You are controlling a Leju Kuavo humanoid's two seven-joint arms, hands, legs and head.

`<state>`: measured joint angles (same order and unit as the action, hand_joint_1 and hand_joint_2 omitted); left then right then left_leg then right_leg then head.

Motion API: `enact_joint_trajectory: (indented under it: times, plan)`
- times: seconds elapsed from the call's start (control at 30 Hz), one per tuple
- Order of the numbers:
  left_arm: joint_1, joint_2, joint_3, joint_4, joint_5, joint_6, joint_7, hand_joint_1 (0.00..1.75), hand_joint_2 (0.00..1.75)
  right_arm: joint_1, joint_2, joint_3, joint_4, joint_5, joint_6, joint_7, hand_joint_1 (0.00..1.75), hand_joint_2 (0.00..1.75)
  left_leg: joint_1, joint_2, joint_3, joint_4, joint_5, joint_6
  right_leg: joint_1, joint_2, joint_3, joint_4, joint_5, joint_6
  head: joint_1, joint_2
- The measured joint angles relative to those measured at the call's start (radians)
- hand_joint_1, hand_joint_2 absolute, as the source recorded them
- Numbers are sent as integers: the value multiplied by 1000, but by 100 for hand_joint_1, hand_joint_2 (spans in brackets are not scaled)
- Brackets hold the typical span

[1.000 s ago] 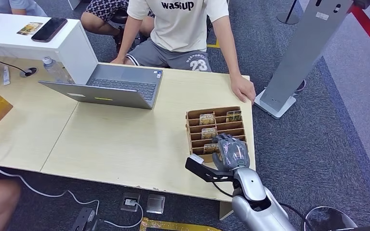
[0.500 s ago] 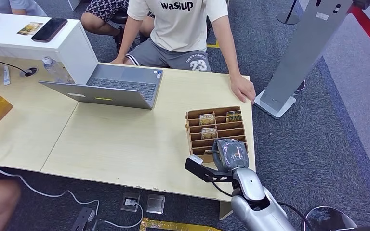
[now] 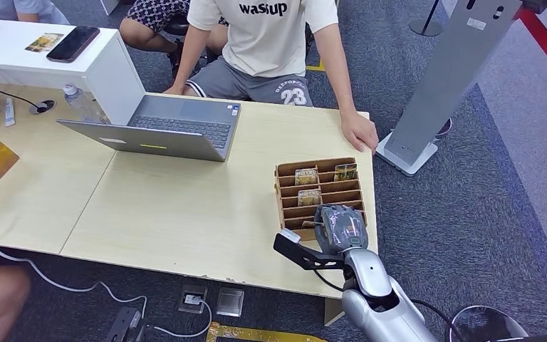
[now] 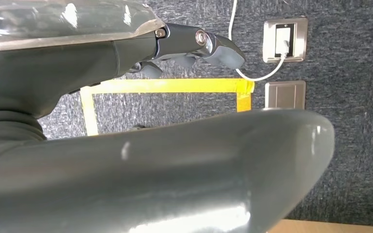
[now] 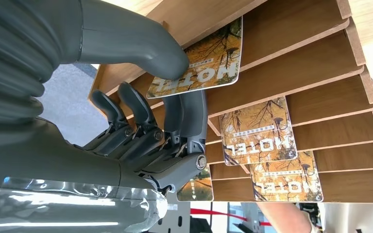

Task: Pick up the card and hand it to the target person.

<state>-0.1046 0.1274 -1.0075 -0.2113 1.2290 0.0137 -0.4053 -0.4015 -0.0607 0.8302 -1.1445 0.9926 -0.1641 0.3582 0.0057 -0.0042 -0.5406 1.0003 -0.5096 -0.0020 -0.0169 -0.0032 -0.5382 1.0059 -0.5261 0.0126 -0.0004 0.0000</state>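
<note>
The right hand point(image 5: 175, 97) was closed on a card point(image 5: 199, 60) in the rack point(image 3: 318, 191); lifting and handover remained.

The wooden table point(image 3: 185, 214) carries a laptop point(image 3: 158, 128) and card rack point(image 3: 318, 189).

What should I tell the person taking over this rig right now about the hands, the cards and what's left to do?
Right hand: at the near end of the brown wooden slotted card rack, thumb and fingers pinching the nearest autumn-print HOTEL card, which sits in its slot.
Left hand: hangs over the grey carpet, holding nothing.
Other HOTEL cards stand in the farther slots.
The person in the white T-shirt sits across the light wooden table, one hand resting on its far corner.
Done: reach and pinch.
Left: lift the card out, then hand it to the person.
</note>
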Motion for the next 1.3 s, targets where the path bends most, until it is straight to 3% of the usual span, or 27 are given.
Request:
enact_joint_trajectory:
  times: [0.47, 0.73, 1.03, 1.2, 1.3]
  plan:
    - [0, 1, -1, 0, -5, 12, -12, 0, 0, -4, -2, -2, -6, -43, 11, -1, 157, 175, 0, 0, 0, 0, 0, 0, 0, 0, 0, 0, 0, 0, 0, 0]
    - [2, 9, -1, 0, 3, 12, -4, 0, 0, -30, -44, -10, -125, -186, 182, 34, 157, 175, 0, 0, 0, 0, 0, 0, 0, 0, 0, 0, 0, 0, -1, 0]
    - [2, 14, -1, 0, 15, 10, 10, 0, 0, -56, -122, -29, -375, -269, 325, 58, 157, 175, 0, 0, 0, 0, 0, 0, 0, 0, 0, 0, 0, 0, -1, 0]
    - [2, 14, -1, 0, 18, 9, 11, 0, 0, -72, -144, -31, -471, -252, 321, 52, 157, 175, 0, 0, 0, 0, 0, 0, 0, 0, 0, 0, 0, 0, -1, 0]
    - [2, 13, -1, 0, 18, 5, 8, 0, 0, -76, -141, -32, -492, -228, 251, 13, 157, 175, 0, 0, -1, 0, 0, 0, 0, 0, 0, 0, 0, 0, -1, 0]
